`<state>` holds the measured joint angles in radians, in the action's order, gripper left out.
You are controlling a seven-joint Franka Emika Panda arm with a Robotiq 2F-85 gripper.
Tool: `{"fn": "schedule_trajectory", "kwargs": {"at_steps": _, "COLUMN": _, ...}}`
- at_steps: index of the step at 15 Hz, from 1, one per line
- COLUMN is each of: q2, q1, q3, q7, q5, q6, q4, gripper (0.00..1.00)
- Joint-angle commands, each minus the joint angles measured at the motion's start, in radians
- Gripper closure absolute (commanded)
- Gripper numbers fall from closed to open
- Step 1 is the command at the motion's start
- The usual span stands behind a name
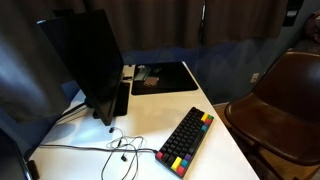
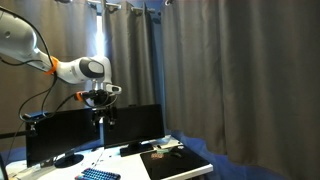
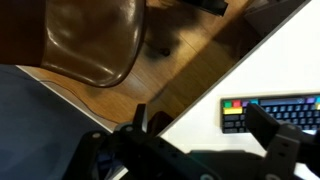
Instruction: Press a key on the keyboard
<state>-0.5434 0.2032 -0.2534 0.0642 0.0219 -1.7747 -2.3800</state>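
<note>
The keyboard (image 1: 186, 140) lies on the white table (image 1: 150, 110) near its front edge, with mostly black keys and red, yellow, green and blue keys along one edge and the ends. It also shows low in an exterior view (image 2: 98, 175) and at the right of the wrist view (image 3: 280, 110). My gripper (image 2: 100, 112) hangs high above the table, well above the keyboard. In the wrist view the gripper (image 3: 205, 135) has its fingers wide apart and holds nothing. The keyboard's end shows between and beyond the fingers.
A dark monitor (image 1: 85, 55) stands at the table's back, with a flat black mat (image 1: 165, 76) beside it. Thin cables (image 1: 120, 150) lie left of the keyboard. A brown chair (image 1: 280, 100) stands close to the table's edge and also shows in the wrist view (image 3: 90, 40).
</note>
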Motion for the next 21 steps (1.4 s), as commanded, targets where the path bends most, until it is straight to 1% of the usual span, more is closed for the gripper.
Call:
{"fn": "schedule_trajectory", "kwargs": {"at_steps": 1, "q2": 0.071, "q1": 0.108, "q3": -0.035, "q7": -0.060, "q5": 0.097, "q6": -0.062, "q4": 0.003, "gripper": 0.00}}
{"fn": "schedule_trajectory", "kwargs": {"at_steps": 4, "q2": 0.181, "q1": 0.190, "q3": -0.087, "q7": -0.103, "q5": 0.165, "q6": -0.154, "q4": 0.027, "gripper": 0.00}}
{"fn": "schedule_trajectory", "kwargs": {"at_steps": 6, "q2": 0.264, "q1": 0.227, "q3": -0.112, "q7": -0.155, "q5": 0.178, "q6": -0.218, "q4": 0.051, "gripper": 0.00}}
{"fn": "schedule_trajectory", "kwargs": {"at_steps": 8, "q2": 0.327, "q1": 0.246, "q3": -0.125, "q7": -0.199, "q5": 0.173, "q6": -0.258, "q4": 0.071, "gripper": 0.00}}
{"fn": "schedule_trajectory", "kwargs": {"at_steps": 9, "q2": 0.247, "q1": 0.234, "q3": -0.125, "q7": -0.140, "q5": 0.151, "q6": -0.234, "q4": 0.022, "gripper": 0.00}}
{"fn": "schedule_trajectory", "kwargs": {"at_steps": 12, "q2": 0.318, "q1": 0.240, "q3": -0.132, "q7": -0.174, "q5": 0.151, "q6": -0.258, "q4": 0.051, "gripper": 0.00}}
{"fn": "schedule_trajectory", "kwargs": {"at_steps": 18, "q2": 0.327, "q1": 0.239, "q3": -0.131, "q7": -0.181, "q5": 0.151, "q6": -0.258, "q4": 0.064, "gripper": 0.00}}
{"fn": "schedule_trajectory", "kwargs": {"at_steps": 21, "q2": 0.411, "q1": 0.251, "q3": -0.144, "q7": -0.209, "q5": 0.176, "q6": -0.351, "q4": 0.090, "gripper": 0.00}}
